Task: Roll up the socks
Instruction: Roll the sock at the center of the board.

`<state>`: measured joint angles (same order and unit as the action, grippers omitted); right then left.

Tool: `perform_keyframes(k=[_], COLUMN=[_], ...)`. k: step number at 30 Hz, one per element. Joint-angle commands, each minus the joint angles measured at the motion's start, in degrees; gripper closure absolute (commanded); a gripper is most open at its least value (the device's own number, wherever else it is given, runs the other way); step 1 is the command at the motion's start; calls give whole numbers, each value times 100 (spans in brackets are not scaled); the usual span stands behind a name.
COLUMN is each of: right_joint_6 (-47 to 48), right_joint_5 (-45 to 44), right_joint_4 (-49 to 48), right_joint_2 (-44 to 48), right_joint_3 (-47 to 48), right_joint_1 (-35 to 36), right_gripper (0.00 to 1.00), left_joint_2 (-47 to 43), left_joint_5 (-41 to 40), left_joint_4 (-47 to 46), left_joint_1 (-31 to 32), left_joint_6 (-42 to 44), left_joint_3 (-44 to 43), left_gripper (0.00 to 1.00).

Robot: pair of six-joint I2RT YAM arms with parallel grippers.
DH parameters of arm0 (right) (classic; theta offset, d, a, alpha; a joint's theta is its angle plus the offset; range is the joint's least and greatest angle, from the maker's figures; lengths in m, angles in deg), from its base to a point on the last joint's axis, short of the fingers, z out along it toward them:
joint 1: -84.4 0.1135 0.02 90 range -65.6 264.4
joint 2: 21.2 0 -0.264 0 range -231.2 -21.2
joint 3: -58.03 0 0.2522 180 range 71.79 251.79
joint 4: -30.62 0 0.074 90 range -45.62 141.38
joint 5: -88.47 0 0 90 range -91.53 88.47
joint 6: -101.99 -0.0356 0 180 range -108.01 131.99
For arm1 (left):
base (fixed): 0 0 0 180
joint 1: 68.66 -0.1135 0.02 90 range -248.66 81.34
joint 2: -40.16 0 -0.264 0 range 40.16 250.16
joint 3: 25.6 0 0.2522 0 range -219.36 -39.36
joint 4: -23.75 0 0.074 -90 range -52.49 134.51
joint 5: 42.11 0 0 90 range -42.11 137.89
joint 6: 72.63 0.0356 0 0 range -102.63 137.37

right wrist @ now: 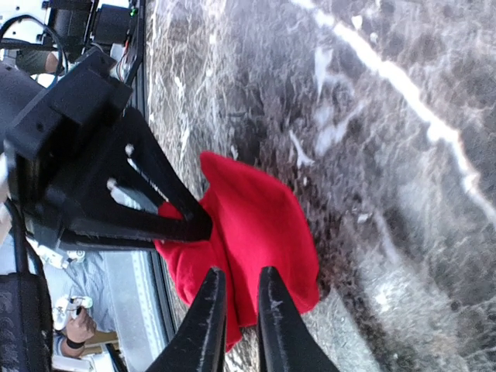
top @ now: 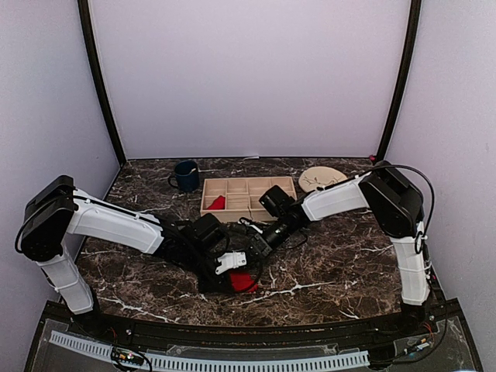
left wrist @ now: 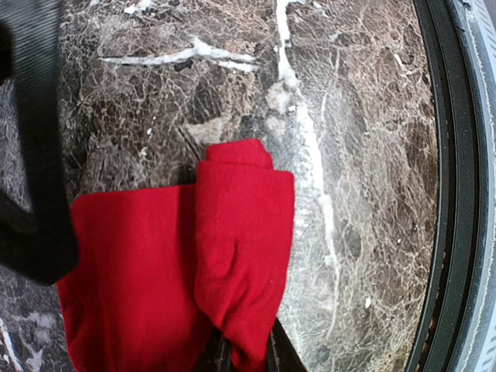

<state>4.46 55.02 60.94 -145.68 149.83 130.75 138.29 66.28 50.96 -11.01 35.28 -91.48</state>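
One red sock [top: 244, 281] lies close to the near edge of the marble table [top: 349, 267], just in from the black rail [left wrist: 443, 194] that runs along that edge. We see it partly rolled, with a thick fold lying over its flatter part. The left gripper [left wrist: 248, 358] pinches the fold's end, and red cloth shows between its dark fingertips. The right gripper [right wrist: 240, 310] comes in from the other side. Its fingers stand almost together on the sock's edge, with cloth in the narrow slit between them, and it is still closing on the sock. The two sets of fingers sit just beside each other, with little room between them.

Bare marble lies between the sock and the rail, and wider bare stretches run to the left and right of it along the front.

Farther back, past both wrists, a tan tray [top: 249, 180] with compartments sits mid-table. The other sock [top: 217, 203] rests in its near left compartment. A dark blue mug [top: 186, 176] stands near the tray's far left corner, and a round tan plate [top: 322, 178] lies near its right end, both close to the back wall [top: 248, 77].
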Motion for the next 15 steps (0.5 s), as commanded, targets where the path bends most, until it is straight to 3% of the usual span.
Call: perform_keyframes(k=[1, 15], right_joint_6=[132, 367], right_joint_5=[-186, -868], right_joint_4=[143, 585], right_joint_2=[-23, -361], right_joint_3=[281, 441], right_joint_1=[26, 242], right_gripper=[87, 92], left_joint_2=[-8, 294], left_joint_5=[-28, -11], left_joint_4=[66, 37], left_joint_1=[-17, -17], left_joint_6=[158, 329], left_joint_3=[27, -341], left_gripper=[87, 87])
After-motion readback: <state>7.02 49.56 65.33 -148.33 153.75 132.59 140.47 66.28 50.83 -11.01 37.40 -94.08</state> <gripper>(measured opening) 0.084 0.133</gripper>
